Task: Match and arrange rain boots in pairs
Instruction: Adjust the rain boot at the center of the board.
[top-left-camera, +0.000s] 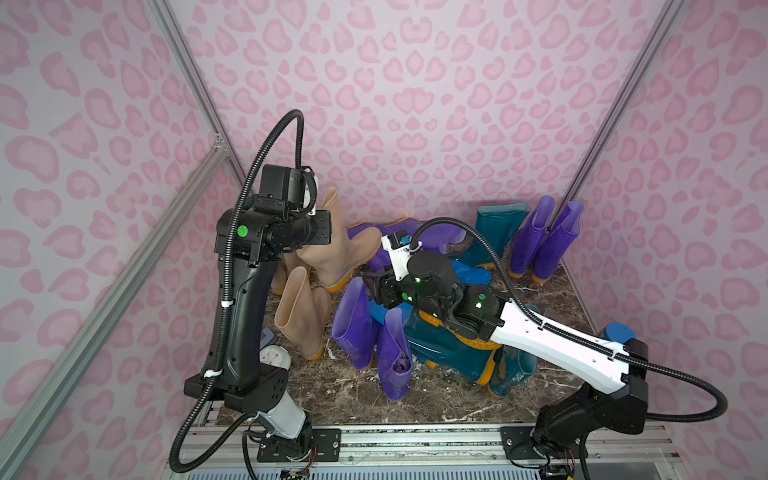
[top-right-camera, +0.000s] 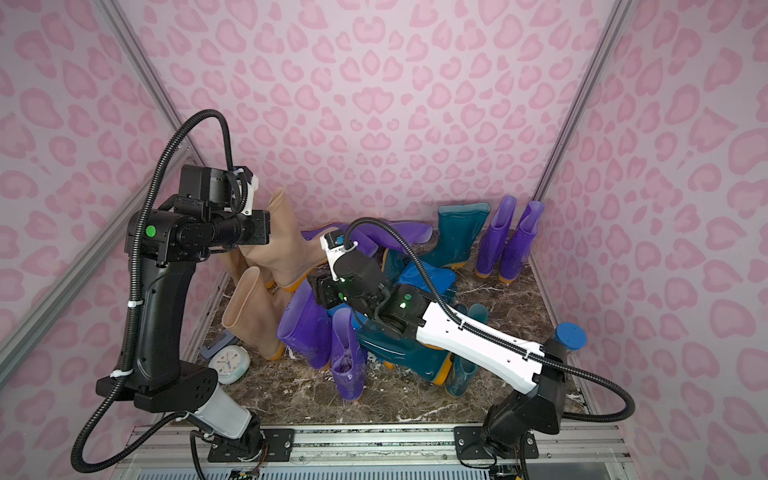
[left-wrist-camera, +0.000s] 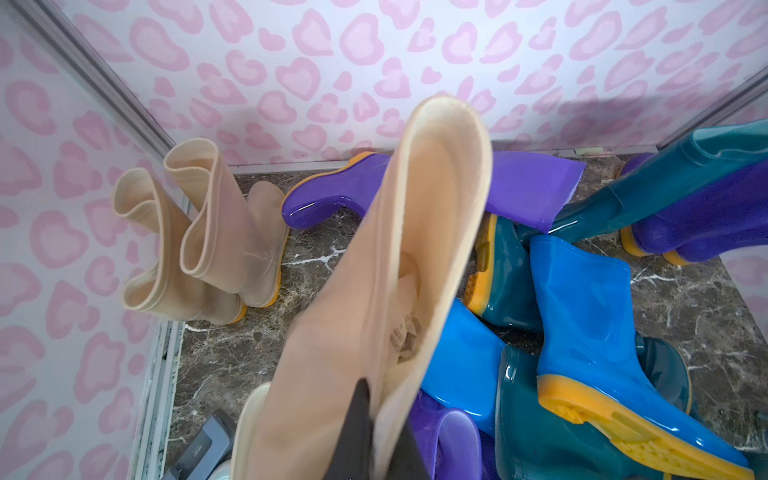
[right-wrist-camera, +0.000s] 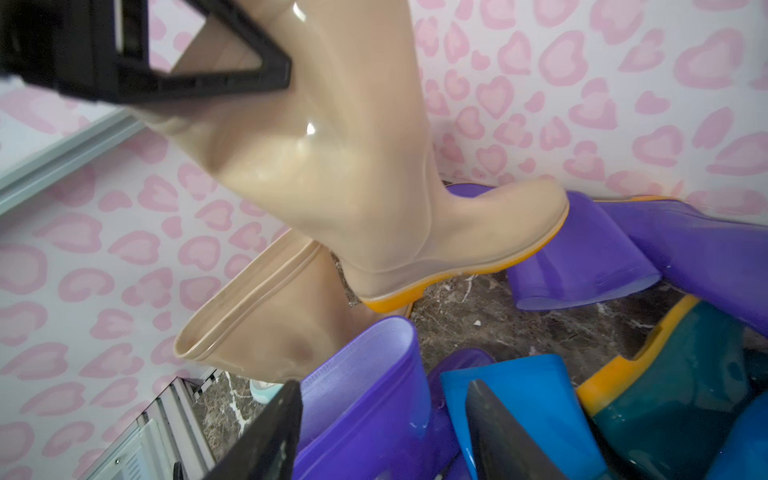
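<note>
Pinching the beige boot (top-left-camera: 345, 249) by its shaft rim, the left gripper (left-wrist-camera: 368, 415) hangs it aloft near the standing beige pair (left-wrist-camera: 199, 241), seemingly for matching colours, while the right gripper (right-wrist-camera: 382, 388), farther from that pair, gapes empty.

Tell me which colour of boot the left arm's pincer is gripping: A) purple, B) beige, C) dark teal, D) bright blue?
B: the left pincer is shut on the top rim of a beige boot, as the left wrist view shows.
</note>
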